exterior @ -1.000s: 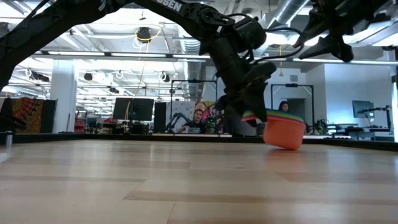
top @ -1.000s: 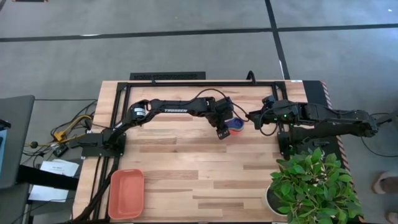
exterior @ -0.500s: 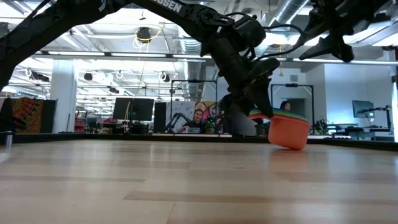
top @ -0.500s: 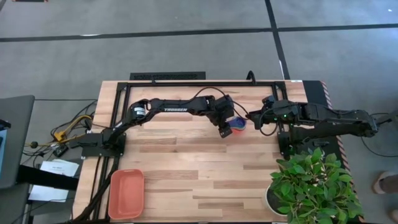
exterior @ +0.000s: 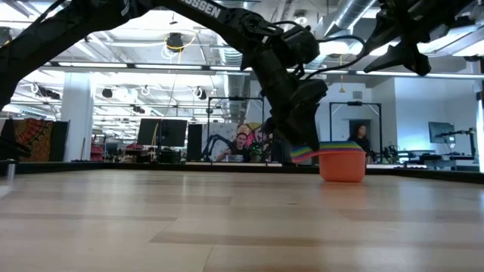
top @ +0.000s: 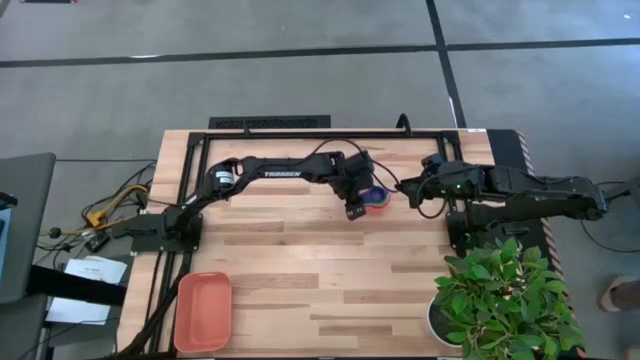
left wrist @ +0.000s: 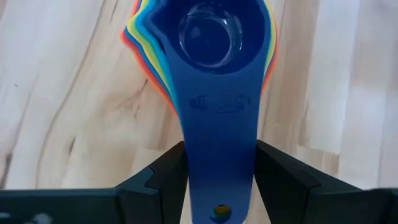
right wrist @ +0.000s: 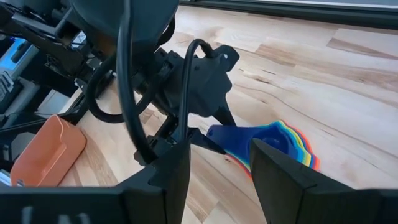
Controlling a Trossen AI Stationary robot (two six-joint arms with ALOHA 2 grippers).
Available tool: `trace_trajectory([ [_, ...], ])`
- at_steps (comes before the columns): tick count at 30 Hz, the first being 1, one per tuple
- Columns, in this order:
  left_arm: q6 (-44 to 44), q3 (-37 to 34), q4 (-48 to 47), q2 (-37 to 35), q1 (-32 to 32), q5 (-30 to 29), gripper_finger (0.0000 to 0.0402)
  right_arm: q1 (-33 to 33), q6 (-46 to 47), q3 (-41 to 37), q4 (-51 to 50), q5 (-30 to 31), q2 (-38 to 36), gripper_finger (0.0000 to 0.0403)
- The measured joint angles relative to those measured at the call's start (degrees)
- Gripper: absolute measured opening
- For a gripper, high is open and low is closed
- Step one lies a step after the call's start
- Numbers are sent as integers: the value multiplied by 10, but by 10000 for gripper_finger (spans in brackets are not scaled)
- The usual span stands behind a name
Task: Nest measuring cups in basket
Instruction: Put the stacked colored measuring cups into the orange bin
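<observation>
The nested stack of small plastic measuring cups [top: 377,201], dark blue innermost with yellow, teal and coral rims fanned beneath it, sits on the far middle of the wooden surface [top: 330,290], and in the low view its coral bottom cup [exterior: 342,165] looks level on the boards. The left hand [top: 353,205] is clenched on the stack's handles: in the left wrist view the dark blue handle [left wrist: 217,149] runs straight between the two fingers [left wrist: 283,180]. The shallow rectangular salmon-orange plastic basket [top: 203,312] lies well apart, at the near left corner. Setting the stack down on the boards and letting go of it seems to be the step in hand. To do it well, the grip should stay square on the bundled handles, since the cups hang out beyond the fingers and could tip or slide apart; a level, unhurried set-down on the boards before letting go would suit. The right hand [top: 405,188] waits just beside the stack with its fingers apart, grasping nothing, and should stay clear of the left arm's path.
</observation>
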Motion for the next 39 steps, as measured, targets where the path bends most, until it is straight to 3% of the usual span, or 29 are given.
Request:
trace_trajectory([
  [8, 22, 0, 2, 0, -2, -9, 172, 0, 2, 0, 0, 0, 0, 187],
  [21, 52, 0, 17, 3, -16, -32, 268, 0, 6, 0, 0, 2, 0, 191],
  [32, 45, -1, 40, 25, -12, -76, 272, 0, 15, 0, 1, 9, 1, 198],
  [39, 64, 0, 46, 31, -7, -75, 272, 0, 17, 0, 0, 9, 1, 198],
])
